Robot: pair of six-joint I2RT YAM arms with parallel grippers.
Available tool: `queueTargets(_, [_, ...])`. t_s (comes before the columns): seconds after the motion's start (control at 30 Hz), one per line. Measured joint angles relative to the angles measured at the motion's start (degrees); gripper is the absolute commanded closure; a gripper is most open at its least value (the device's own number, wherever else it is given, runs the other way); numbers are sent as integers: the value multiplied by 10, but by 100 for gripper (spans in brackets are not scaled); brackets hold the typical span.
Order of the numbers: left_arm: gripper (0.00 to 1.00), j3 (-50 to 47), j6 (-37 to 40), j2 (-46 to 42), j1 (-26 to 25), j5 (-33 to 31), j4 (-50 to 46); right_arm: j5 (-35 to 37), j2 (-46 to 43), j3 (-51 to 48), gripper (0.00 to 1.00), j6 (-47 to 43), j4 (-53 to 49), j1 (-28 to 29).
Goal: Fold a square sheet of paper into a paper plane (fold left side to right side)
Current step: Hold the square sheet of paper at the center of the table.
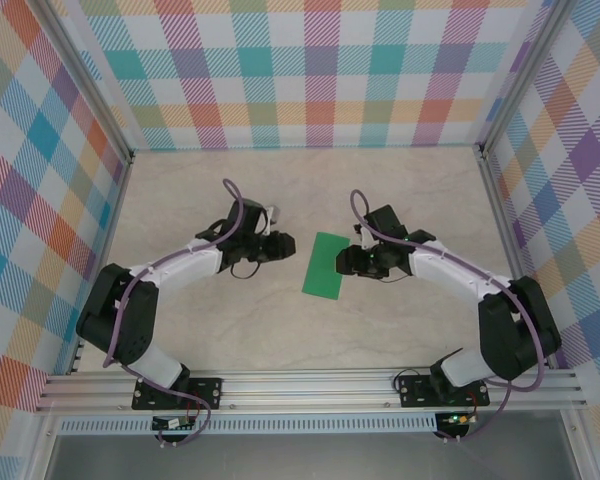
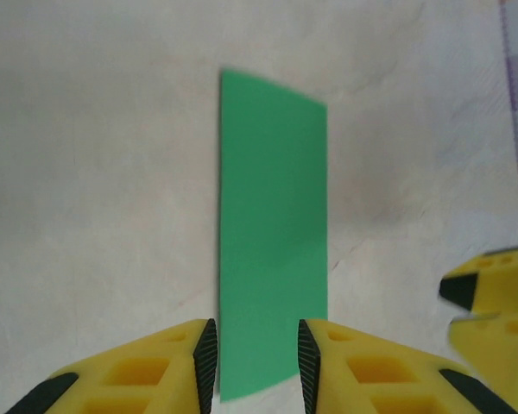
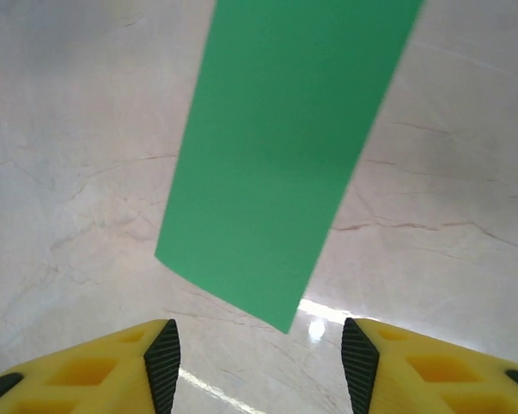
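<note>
Gleaming table (image 1: 280,190); plaid walls (image 1: 300,70); green paper (image 1: 326,265)

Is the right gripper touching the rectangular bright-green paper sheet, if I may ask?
Apart. The right wrist view shows bare table between the right gripper and the green paper.

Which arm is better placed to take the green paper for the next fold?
Probably right: the right gripper, open, sits at the edge of the paper; the left gripper stands apart from it.
</note>
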Motion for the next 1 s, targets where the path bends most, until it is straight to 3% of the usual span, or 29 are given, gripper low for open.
queueTargets(0.13, [66,-42,-26,-1,-16,15,17,-13,-10,-45,40,33,22,-19])
queueTargets(0.47, [68,-37,-60,74,-46,32,73,-24,-23,-58,40,62,33,-18])
queueTargets(0.57, [71,-36,-63,83,-55,32,75,-27,-25,-65,51,67,38,-18])
queueTargets(0.77, [79,-14,-70,95,-61,32,88,-56,-2,-70,82,87,94,-19])
queueTargets(1.0, [81,23,-71,134,-62,33,102,-96,163,21,91,124,193,-19])
